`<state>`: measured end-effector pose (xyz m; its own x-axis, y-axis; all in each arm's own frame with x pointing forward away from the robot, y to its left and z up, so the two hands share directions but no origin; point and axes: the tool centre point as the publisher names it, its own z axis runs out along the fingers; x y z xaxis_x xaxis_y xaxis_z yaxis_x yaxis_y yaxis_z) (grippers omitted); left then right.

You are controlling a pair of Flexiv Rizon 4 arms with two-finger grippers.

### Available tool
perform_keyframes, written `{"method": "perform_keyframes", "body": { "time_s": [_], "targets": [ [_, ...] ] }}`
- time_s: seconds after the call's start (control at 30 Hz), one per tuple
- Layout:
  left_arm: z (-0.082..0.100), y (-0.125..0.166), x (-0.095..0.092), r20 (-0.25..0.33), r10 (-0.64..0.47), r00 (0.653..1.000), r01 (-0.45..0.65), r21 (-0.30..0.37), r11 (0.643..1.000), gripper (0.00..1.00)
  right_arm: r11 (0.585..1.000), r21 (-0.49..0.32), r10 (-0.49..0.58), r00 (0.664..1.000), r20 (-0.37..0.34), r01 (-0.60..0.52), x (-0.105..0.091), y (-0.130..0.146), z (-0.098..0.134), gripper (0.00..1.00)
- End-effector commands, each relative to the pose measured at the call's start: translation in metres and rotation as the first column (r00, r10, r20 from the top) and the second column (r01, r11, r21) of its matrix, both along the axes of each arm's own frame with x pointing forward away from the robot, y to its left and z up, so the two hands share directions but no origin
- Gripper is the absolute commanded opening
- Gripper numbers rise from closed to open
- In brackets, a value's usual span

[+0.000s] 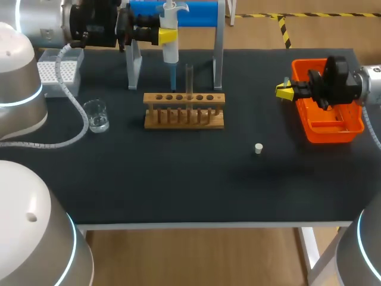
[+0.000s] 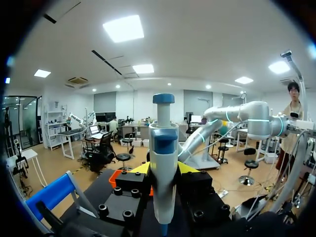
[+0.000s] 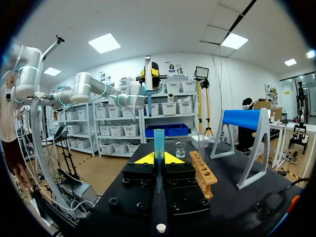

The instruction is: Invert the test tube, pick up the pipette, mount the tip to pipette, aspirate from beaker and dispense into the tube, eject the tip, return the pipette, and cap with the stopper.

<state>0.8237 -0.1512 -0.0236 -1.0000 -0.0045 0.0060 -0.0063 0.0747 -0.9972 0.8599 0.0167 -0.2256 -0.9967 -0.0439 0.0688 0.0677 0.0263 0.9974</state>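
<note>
My left gripper point(image 1: 166, 36) is shut on a white pipette point(image 1: 170, 50) with a blue lower end. It holds the pipette upright above the table's far side, just behind the wooden rack point(image 1: 184, 113). In the left wrist view the pipette point(image 2: 163, 163) stands between the yellow tips. A clear test tube point(image 1: 189, 77) stands upright in the rack. My right gripper point(image 1: 284, 91) hangs beside the orange bin point(image 1: 330, 128). It point(image 3: 158, 159) is shut on a bluish pipette tip point(image 3: 158, 140), wide end up. A white stopper point(image 1: 258, 148) lies on the mat. The beaker point(image 1: 96, 115) stands at the left.
A blue-topped pipette stand point(image 1: 196, 12) straddles the far edge behind the rack. A tip box point(image 1: 59, 68) sits at the far left, with a white cable curling past the beaker. The dark mat in front of the rack holds only the stopper.
</note>
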Motion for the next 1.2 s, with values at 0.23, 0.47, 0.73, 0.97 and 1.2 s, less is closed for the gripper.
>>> {"method": "perform_keyframes", "body": {
  "time_s": [0.23, 0.47, 0.73, 0.97, 1.2],
  "targets": [
    [0.0, 0.0, -0.001, 0.002, 0.002, 1.0, -0.002, -0.004, 1.0, 0.0, 0.998, -0.038, -0.045, 0.999, -0.014, 0.045, -0.025, 0.029, 0.002, 0.0],
    [0.0, 0.0, -0.001, 0.002, 0.002, 1.0, -0.002, -0.004, 1.0, 0.0, 0.995, -0.055, -0.083, 0.996, -0.024, 0.082, -0.044, 0.058, 0.009, 0.0],
    [0.0, 0.0, -0.001, 0.002, 0.002, 1.0, -0.002, -0.004, 1.0, 0.0, 0.995, -0.071, -0.065, 0.997, 0.031, 0.067, -0.058, 0.099, 0.028, 0.0],
    [0.0, 0.0, -0.001, 0.002, 0.002, 1.0, -0.002, -0.004, 1.0, 0.0, 0.996, -0.069, -0.049, 0.998, 0.026, 0.05, -0.066, 0.123, 0.03, 0.0],
    [0.0, 0.0, -0.001, 0.002, 0.002, 1.0, -0.002, -0.004, 1.0, 0.0, 0.996, -0.069, -0.049, 0.998, 0.026, 0.05, -0.066, 0.123, 0.03, 0.0]
  ]
}}
